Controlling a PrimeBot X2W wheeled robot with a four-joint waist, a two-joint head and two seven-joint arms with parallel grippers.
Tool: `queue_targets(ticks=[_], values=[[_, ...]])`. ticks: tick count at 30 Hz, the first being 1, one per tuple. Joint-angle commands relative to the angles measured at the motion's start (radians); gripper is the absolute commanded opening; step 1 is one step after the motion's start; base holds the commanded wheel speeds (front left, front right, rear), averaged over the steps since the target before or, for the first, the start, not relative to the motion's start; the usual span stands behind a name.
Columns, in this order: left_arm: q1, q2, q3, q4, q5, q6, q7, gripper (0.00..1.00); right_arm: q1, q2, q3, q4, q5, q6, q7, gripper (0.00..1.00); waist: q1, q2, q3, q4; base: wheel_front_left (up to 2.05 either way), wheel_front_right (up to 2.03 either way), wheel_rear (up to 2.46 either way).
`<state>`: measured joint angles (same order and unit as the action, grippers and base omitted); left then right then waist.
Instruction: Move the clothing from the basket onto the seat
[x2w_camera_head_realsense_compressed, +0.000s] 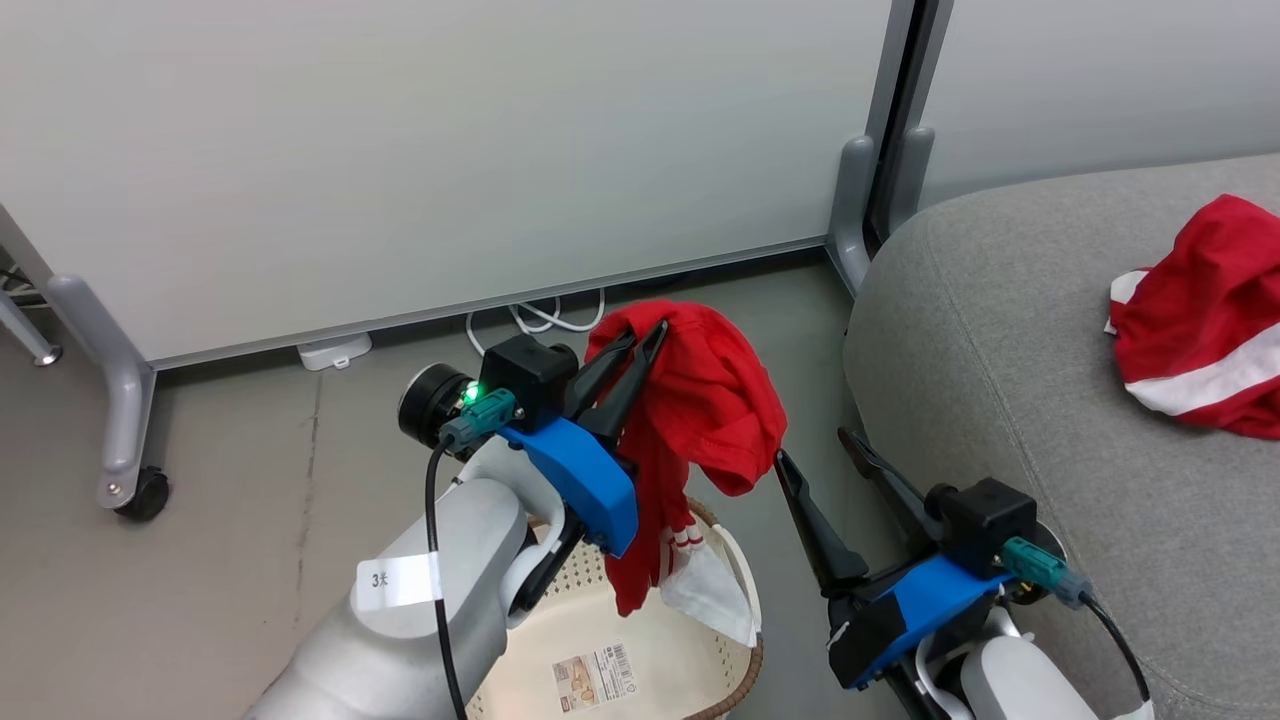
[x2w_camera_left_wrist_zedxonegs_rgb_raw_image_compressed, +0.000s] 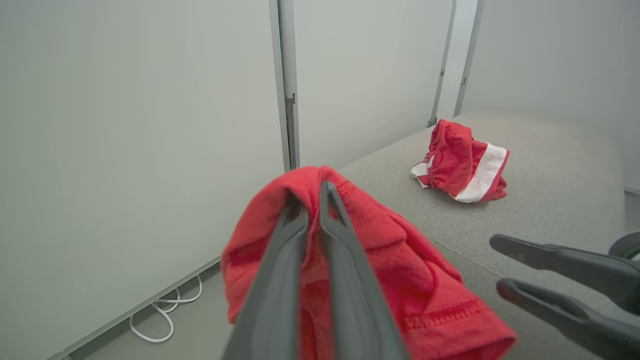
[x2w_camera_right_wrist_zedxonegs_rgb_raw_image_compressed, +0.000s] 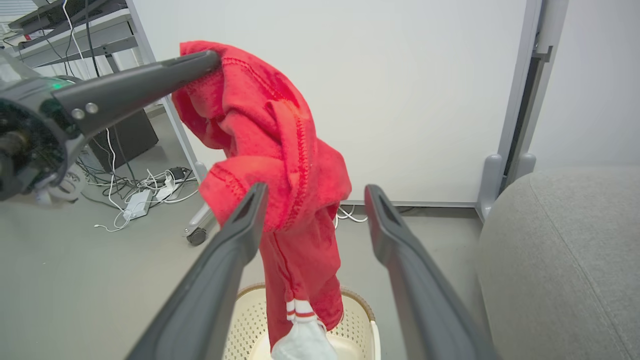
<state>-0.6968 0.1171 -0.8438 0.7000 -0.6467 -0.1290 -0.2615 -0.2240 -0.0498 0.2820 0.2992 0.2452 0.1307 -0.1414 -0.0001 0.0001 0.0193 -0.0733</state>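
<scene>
My left gripper (x2w_camera_head_realsense_compressed: 645, 335) is shut on a red garment (x2w_camera_head_realsense_compressed: 705, 410) and holds it up above the cream basket (x2w_camera_head_realsense_compressed: 735, 560). The garment hangs down, and its white-trimmed lower end (x2w_camera_right_wrist_zedxonegs_rgb_raw_image_compressed: 302, 340) reaches into the basket (x2w_camera_right_wrist_zedxonegs_rgb_raw_image_compressed: 245, 320). From the left wrist view the fingers (x2w_camera_left_wrist_zedxonegs_rgb_raw_image_compressed: 335, 235) pinch the red cloth (x2w_camera_left_wrist_zedxonegs_rgb_raw_image_compressed: 400, 265). My right gripper (x2w_camera_head_realsense_compressed: 810, 445) is open, just right of the hanging garment, with nothing in it. A second red garment with a white stripe (x2w_camera_head_realsense_compressed: 1210, 320) lies crumpled on the grey seat (x2w_camera_head_realsense_compressed: 980, 350), also visible as the garment (x2w_camera_left_wrist_zedxonegs_rgb_raw_image_compressed: 462, 162) on the seat (x2w_camera_left_wrist_zedxonegs_rgb_raw_image_compressed: 550, 175).
A white partition panel (x2w_camera_head_realsense_compressed: 450, 150) on castors (x2w_camera_head_realsense_compressed: 140, 495) stands behind the basket, with white cables (x2w_camera_head_realsense_compressed: 545, 315) at its foot. A desk with tangled cords and a power strip (x2w_camera_right_wrist_zedxonegs_rgb_raw_image_compressed: 135, 202) is at the left. Grey floor (x2w_camera_head_realsense_compressed: 230, 520) surrounds the basket.
</scene>
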Motion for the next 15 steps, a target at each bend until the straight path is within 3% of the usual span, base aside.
queue_targets(ticks=[1,9,15], values=[[0.004,0.002,0.0,0.001,0.001,-0.002,-0.005,0.0,-0.014,-0.001,0.003,-0.004,0.005,0.0,0.003,1.0,0.0001,-0.0001,0.003,0.001,0.0,0.0,0.0],[-0.002,-0.004,-0.009,0.006,-0.001,-0.002,-0.005,0.0,-0.104,-0.001,0.05,0.019,0.012,0.0,0.047,1.0,0.0001,-0.0001,0.017,0.005,0.0,0.0,0.0],[-0.017,-0.009,-0.027,0.006,-0.01,-0.002,-0.005,0.0,-0.202,-0.001,0.095,0.115,0.016,0.0,0.099,1.0,0.0001,-0.0001,0.029,0.016,0.0,0.0,0.0]])
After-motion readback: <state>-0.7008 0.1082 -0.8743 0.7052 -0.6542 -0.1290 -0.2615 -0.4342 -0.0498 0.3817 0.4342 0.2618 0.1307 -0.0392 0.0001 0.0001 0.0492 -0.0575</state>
